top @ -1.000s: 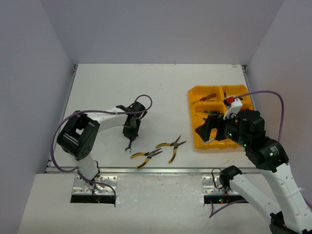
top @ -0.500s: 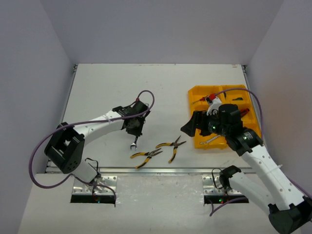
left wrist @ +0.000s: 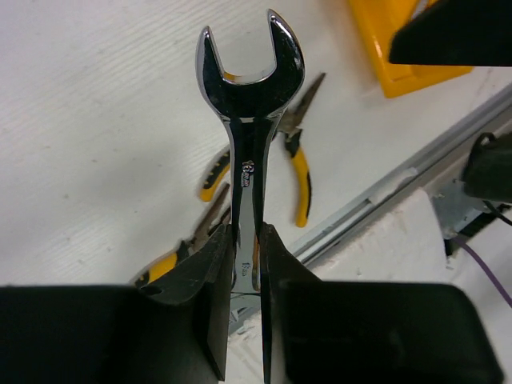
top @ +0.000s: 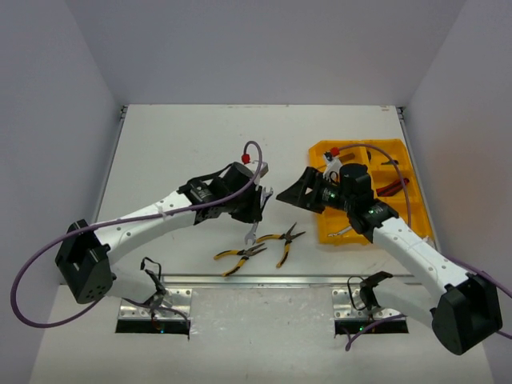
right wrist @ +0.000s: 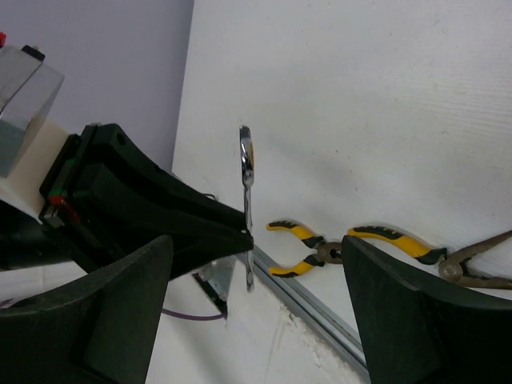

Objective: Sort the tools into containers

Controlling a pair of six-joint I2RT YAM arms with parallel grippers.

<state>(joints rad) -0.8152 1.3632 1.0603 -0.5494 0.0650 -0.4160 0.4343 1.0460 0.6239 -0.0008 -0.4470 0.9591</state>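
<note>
My left gripper [top: 254,210] is shut on the shaft of a silver wrench [top: 250,234] and holds it above the table, open end pointing away from the fingers in the left wrist view [left wrist: 250,120]. My right gripper [top: 286,192] is open and empty, just right of the left gripper and facing it; the wrench [right wrist: 248,184] hangs between its spread fingers' line of sight. Two yellow-handled pliers [top: 240,256] [top: 284,238] lie on the table below both grippers. The yellow tray [top: 326,237] stands at the right, behind the right arm.
The tray holds a red-handled tool [top: 392,188], a small wrench [top: 344,230] and a screwdriver [top: 332,164]; the arm hides some compartments. A metal rail [top: 264,278] runs along the table's near edge. White walls enclose the table.
My left gripper has carried the wrench up and to the right, over the pliers. My right gripper has left the tray and swung left until it faces the left gripper.
</note>
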